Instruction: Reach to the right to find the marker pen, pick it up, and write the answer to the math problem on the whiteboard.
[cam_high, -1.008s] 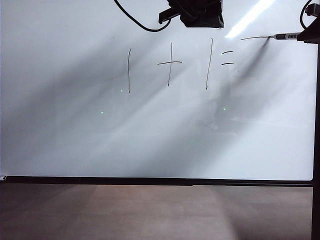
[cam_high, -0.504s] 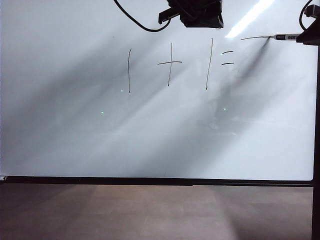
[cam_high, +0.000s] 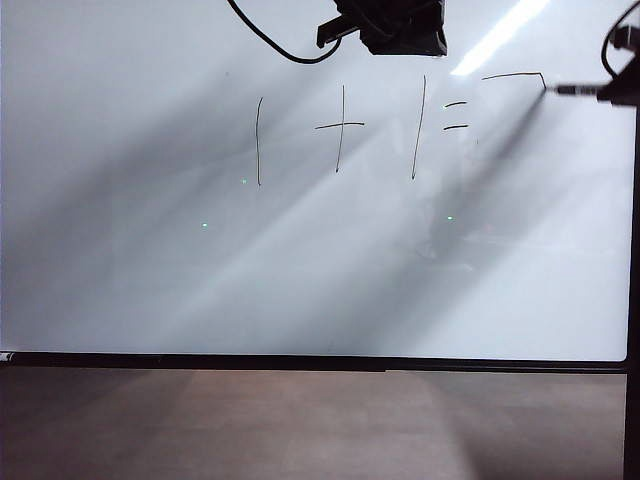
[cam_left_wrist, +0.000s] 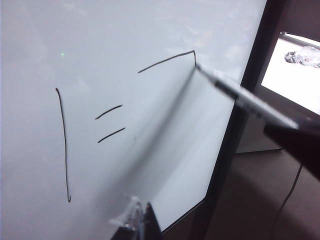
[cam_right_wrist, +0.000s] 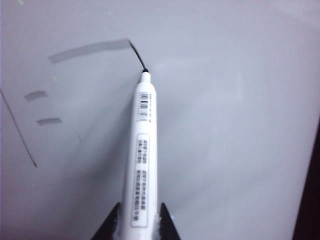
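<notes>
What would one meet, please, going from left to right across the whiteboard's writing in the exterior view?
First digit 1 → plus sign → second 1 → equals sign → fresh answer stroke → marker pen → right gripper.

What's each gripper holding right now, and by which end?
The right gripper clamps the marker pen at its rear end, tip on the whiteboard. The left gripper holds nothing visible.
</notes>
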